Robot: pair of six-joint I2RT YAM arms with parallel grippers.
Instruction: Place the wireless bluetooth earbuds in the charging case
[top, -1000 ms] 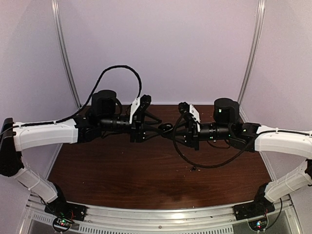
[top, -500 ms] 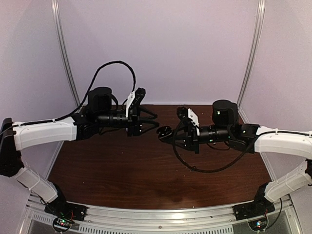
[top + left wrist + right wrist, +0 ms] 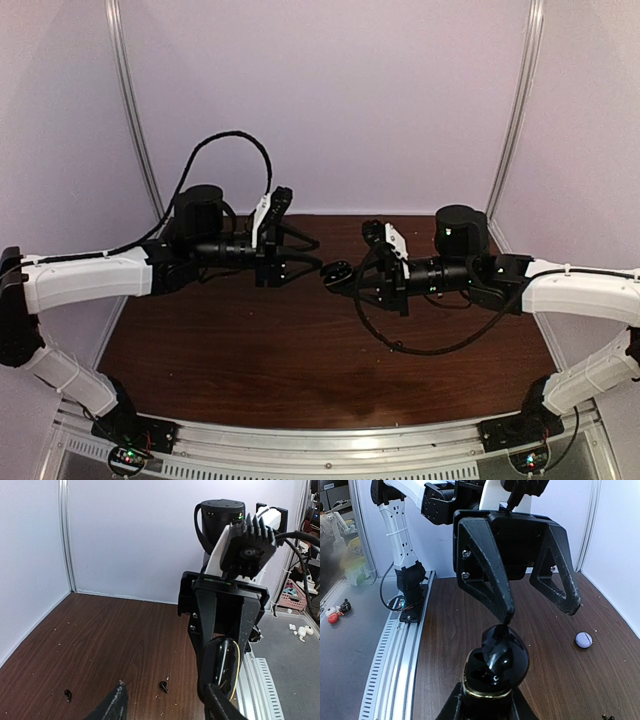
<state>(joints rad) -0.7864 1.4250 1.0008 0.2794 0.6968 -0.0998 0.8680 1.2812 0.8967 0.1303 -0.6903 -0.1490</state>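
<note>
My right gripper (image 3: 487, 706) is shut on the base of a round black charging case (image 3: 495, 662) with a gold rim and holds it in the air, open. A glossy black shape sits in the case; I cannot tell whether it is an earbud or the lid. My left gripper (image 3: 165, 711) is open and empty. In the right wrist view one of its fingertips (image 3: 507, 616) hangs just above the case. From above, the left gripper (image 3: 306, 262) faces the case (image 3: 338, 274) with a small gap. Two black earbuds (image 3: 163, 686) (image 3: 68, 695) lie on the brown table.
A pale lilac round thing (image 3: 583, 640) lies on the table towards the right wall. Pale crumbs dot the wood (image 3: 100, 645). White walls close in the back and sides. An aluminium rail (image 3: 320, 440) runs along the near edge. Cables loop from both wrists.
The left arm has drawn back to the left, away from the case, opening a gap. The right gripper has shifted a little left and down with the case.
</note>
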